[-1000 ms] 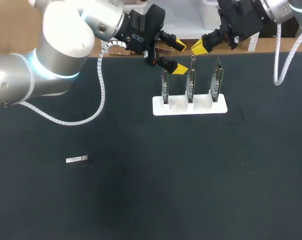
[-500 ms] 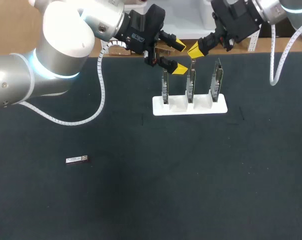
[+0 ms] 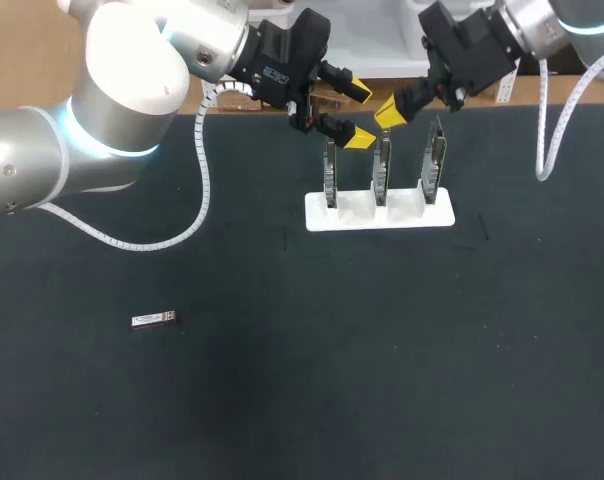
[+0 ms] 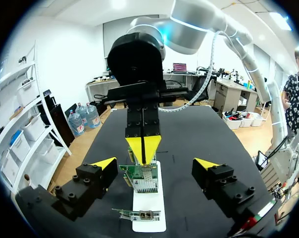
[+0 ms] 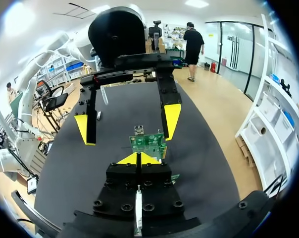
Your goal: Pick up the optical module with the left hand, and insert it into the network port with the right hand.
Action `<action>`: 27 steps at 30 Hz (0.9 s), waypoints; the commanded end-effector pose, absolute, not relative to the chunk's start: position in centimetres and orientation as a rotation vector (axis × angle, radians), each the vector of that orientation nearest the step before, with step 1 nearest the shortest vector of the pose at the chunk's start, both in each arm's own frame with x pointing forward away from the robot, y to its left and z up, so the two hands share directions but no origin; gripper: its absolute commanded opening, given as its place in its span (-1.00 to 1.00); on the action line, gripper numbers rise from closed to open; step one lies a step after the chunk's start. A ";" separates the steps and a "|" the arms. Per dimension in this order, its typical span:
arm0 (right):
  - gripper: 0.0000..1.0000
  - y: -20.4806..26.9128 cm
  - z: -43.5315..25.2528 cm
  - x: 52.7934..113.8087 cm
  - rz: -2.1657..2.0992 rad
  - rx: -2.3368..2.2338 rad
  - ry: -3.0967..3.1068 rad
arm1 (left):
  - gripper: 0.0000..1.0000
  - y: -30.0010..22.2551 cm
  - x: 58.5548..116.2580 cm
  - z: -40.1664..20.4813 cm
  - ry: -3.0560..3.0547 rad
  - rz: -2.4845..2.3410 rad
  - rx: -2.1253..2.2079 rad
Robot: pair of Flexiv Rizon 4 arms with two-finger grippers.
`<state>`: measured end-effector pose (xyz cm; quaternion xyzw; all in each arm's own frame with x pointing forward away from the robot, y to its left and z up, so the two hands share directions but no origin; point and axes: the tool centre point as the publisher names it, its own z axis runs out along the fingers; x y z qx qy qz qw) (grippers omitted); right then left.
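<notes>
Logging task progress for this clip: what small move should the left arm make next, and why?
Probably pull the left gripper back from the card stand and swing it toward the optical module. The module lies untouched on the table, far from that gripper, which is open and empty.

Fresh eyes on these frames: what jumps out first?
Both grippers crowd over the white rack of three upright cards at the far edge of the table. The left gripper is open and the right gripper is shut. The module lies alone, far from both.
</notes>
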<state>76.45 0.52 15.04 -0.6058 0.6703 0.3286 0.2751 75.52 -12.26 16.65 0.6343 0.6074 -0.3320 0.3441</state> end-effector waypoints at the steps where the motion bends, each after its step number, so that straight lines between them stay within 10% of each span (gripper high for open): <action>1: -1.00 0.6 14.8 76.4 0.886 -1.625 1.805 | 1.00 -12.3 75.7 16.7 1.578 -0.864 1.651; 27: -1.00 0.2 15.5 76.9 0.871 -1.618 1.783 | 1.00 -12.3 75.7 16.7 1.578 -0.864 1.651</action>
